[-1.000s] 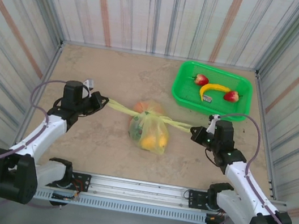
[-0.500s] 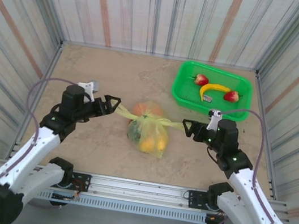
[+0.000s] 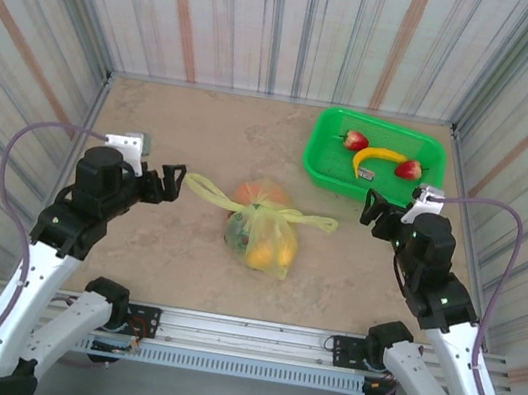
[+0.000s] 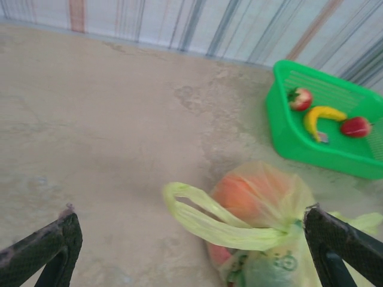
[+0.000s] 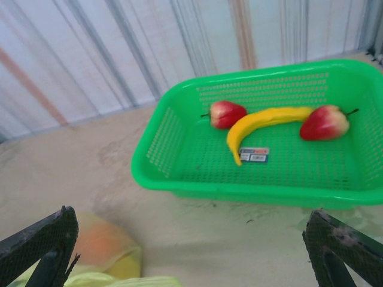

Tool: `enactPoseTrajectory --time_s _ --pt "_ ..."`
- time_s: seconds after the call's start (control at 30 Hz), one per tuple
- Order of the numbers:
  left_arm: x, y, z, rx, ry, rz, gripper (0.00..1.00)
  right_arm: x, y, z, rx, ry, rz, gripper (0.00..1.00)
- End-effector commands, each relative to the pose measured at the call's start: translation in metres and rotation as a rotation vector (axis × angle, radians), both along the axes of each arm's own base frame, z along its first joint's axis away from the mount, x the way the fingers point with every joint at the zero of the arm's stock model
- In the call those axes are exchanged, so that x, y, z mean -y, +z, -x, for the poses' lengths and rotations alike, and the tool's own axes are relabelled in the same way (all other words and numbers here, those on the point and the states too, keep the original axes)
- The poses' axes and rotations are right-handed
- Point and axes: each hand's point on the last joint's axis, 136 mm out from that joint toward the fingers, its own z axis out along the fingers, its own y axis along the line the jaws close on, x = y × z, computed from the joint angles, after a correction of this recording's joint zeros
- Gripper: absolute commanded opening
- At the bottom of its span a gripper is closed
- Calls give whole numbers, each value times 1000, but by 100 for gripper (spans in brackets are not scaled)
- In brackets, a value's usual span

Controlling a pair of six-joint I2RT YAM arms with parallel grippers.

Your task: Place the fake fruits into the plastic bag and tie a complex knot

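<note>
The yellow-green plastic bag (image 3: 261, 232) lies mid-table with orange and yellow fruits showing through it. Its handles are bunched into a knot (image 3: 285, 212), with one loop end (image 3: 207, 189) lying slack to the left and the other (image 3: 318, 223) to the right. My left gripper (image 3: 174, 180) is open, left of the bag and clear of the loop (image 4: 206, 216). My right gripper (image 3: 372, 208) is open too, right of the bag. A banana (image 3: 376, 158) and two red fruits (image 3: 356, 140) (image 5: 324, 122) lie in the green basket (image 3: 322, 163).
The green slotted basket (image 5: 179, 179) stands at the back right, just beyond my right gripper. Striped walls enclose the table on three sides. Bare tabletop (image 4: 90, 137) spreads to the left of and behind the bag.
Both grippers have let go of the handle loops, opened and drawn back outward and up. The stretched handles have gone slack onto the table.
</note>
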Motion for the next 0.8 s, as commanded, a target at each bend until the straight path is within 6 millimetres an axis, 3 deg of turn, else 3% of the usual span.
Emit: enactPoseTrajectory --time_s 0.0,0.17,0.27,0.33,0.4,0.5,0.6,0.77 --pt "-24 -8 -20 102 81 -196 99 18 -2 -12 43 -111 59 99" --pt "-60 -57 -49 243 258 -336 99 10 -11 -39 106 -42 86 100" --pt "-79 -76 -53 288 326 -340 99 29 -41 -56 60 -111 128 99" --pt "-84 -92 -58 283 317 -389 99 33 -71 -64 -23 -63 207 99" --pt "-96 -113 -61 215 382 -322 99 46 -104 -67 -124 -106 203 99" --pt "-79 -131 -71 190 252 -337 99 60 -139 -69 -200 -138 199 99" --pt "-79 -149 -78 133 249 -347 99 72 -168 -74 -310 -148 285 99" --pt "-75 -161 -101 105 207 -359 99 71 -184 -92 -228 -113 254 99"
